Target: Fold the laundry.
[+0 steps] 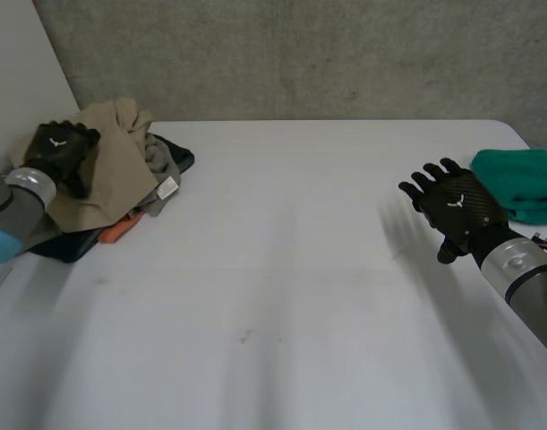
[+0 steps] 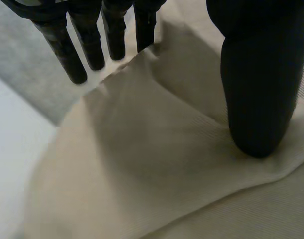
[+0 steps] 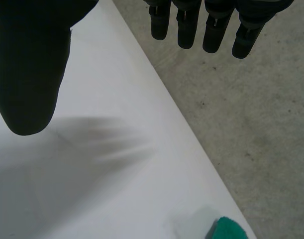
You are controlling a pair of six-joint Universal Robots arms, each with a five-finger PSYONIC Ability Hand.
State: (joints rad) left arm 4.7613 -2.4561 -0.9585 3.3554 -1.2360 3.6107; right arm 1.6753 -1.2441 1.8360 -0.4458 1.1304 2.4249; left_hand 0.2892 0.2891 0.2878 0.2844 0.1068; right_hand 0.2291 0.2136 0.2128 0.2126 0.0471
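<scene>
The laundry pile (image 1: 121, 193) sits at the far-left part of the white bench (image 1: 282, 296), and everything else is placed from it. On top of the pile lies a beige cloth (image 1: 112, 170). A grey garment (image 1: 161, 166) and a dark one (image 1: 182, 159) stick out from under the beige cloth on the pile's side towards the middle of the bench, and an orange scrap (image 1: 119, 230) shows at the pile's near edge.

The left hand (image 1: 63, 148) rests on the pile, over the beige cloth's outer edge. In the left wrist view its fingers (image 2: 87, 40) are straight and spread above a raised fold in the cloth. The thumb (image 2: 258, 89) stands apart from them with its tip down on the fabric (touching it, not pinching).

The right hand (image 1: 457, 208) is well apart from the pile, across the bare bench and above its surface. Its fingers (image 3: 189, 25) are straight and splayed, the thumb is wide of them, and they hold nothing. Farther still from the pile, just beyond that hand, a folded green cloth (image 1: 524, 184) lies at the bench's far-right corner.
</scene>
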